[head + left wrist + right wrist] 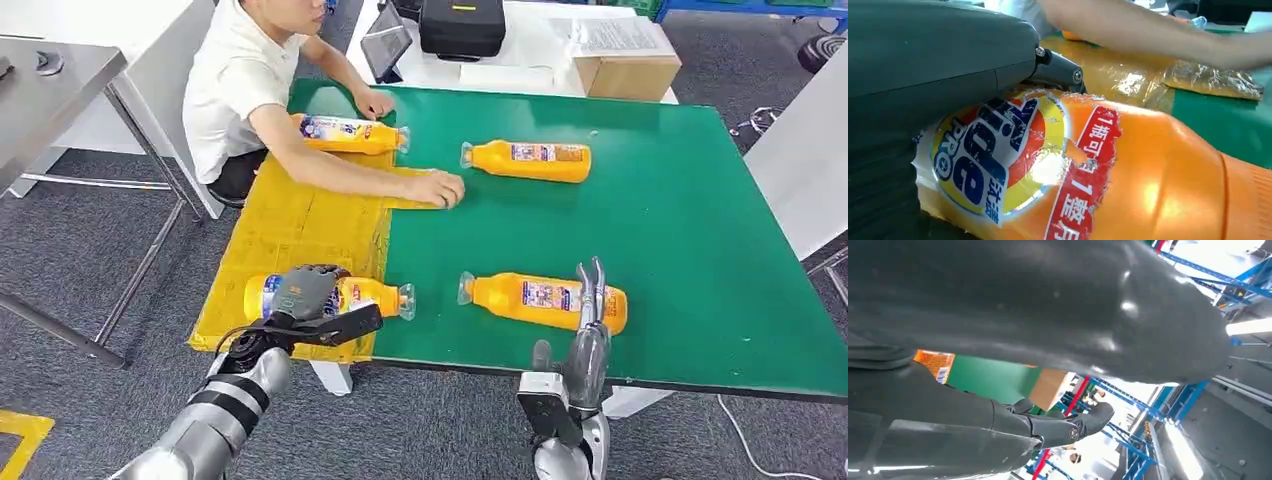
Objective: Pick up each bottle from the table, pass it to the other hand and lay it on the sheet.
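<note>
Head view gives me four orange bottles: two on the yellow sheet (290, 225) and two on the bare green tabletop (680, 230). On the sheet, the far bottle (350, 133) lies just beside a person's forearm (340, 165), and the near bottle (335, 297) lies on its side under my left hand (305, 292). On the green, one bottle (527, 160) lies toward the far side and another (542, 300) lies at the near edge. My left hand rests over the near sheet bottle, fingers curled down around its label end; its cap points toward the green. My right hand (590, 310) stands upright at the near edge, fingers (597, 285) straight and close together, in front of the near green bottle; I cannot tell whether they touch it, and they hold nothing.

Left wrist view adds what the head view cannot: the bottle's blue, yellow and red label pressed up against the hand's grey cover, with crinkled sheet beyond. Right wrist view shows the fingers extended, a corner of orange label, and blue racking behind.
</note>
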